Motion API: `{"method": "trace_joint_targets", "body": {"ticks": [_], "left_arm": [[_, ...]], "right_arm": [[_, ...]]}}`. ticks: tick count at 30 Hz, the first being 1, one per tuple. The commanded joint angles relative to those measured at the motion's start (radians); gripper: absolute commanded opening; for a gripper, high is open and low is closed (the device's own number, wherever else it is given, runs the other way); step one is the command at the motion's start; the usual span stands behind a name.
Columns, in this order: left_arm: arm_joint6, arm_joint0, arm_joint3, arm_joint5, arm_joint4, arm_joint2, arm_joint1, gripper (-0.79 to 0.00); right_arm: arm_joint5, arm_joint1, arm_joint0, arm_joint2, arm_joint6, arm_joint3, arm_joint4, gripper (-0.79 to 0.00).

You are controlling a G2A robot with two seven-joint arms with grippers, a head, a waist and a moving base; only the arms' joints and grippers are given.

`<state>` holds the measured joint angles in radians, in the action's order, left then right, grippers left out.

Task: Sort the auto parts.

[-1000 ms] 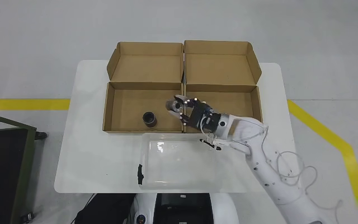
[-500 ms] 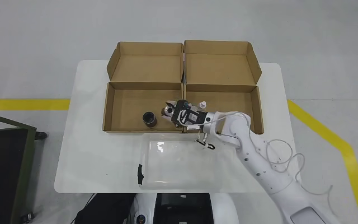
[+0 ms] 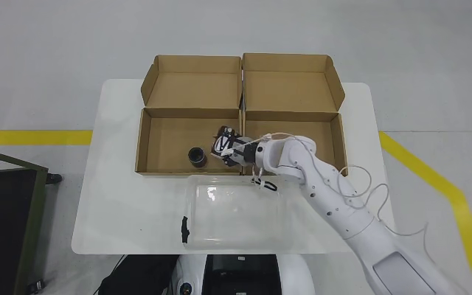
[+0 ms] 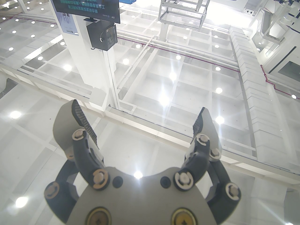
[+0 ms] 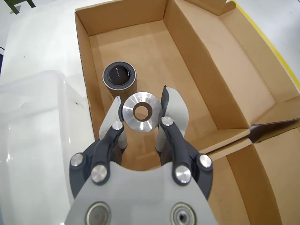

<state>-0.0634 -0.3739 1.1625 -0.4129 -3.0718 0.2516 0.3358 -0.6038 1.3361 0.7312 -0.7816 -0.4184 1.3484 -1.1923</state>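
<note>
My right gripper (image 5: 141, 105) is shut on a shiny metal ring (image 5: 142, 114) with a round hole, held above the floor of the left cardboard box (image 5: 150, 54). From above, that gripper (image 3: 223, 144) hangs over the right end of the left box (image 3: 166, 144). A dark cylindrical part (image 5: 119, 76) with a black bore stands upright in the same box, just beyond the held ring; the top view has it (image 3: 196, 155) near the box's front wall. My left gripper (image 4: 140, 120) is open with nothing between its fingers, pointing up at a ceiling.
A second cardboard box (image 3: 324, 140) adjoins the left one on the right, both with lids folded back. A clear plastic tray (image 3: 228, 217) lies on the white table (image 3: 110, 192) in front of the boxes, with a small black mark (image 3: 184, 229) at its left edge.
My right gripper has carried the metal ring leftward from near the wall between the boxes, further over the left box. The dark cylinder has stayed put.
</note>
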Motion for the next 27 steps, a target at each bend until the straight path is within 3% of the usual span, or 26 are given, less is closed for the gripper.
{"method": "trace_joint_targets", "body": {"ticks": [1,13,23,27], "left_arm": [[0.0,0.0,0.0,0.0,0.0,0.0,0.0,0.0],[0.0,0.0,0.0,0.0,0.0,0.0,0.0,0.0],[0.0,0.0,0.0,0.0,0.0,0.0,0.0,0.0],[0.0,0.0,0.0,0.0,0.0,0.0,0.0,0.0]], "right_arm": [[0.004,0.005,-0.011,0.01,-0.03,-0.008,0.004,-0.785],[0.011,0.037,-0.066,0.059,-0.124,-0.088,0.046,-0.785],[0.021,0.059,-0.092,0.086,-0.13,-0.157,0.047,-0.785],[0.022,0.067,-0.1,0.094,-0.139,-0.162,0.048,-0.591]]}}
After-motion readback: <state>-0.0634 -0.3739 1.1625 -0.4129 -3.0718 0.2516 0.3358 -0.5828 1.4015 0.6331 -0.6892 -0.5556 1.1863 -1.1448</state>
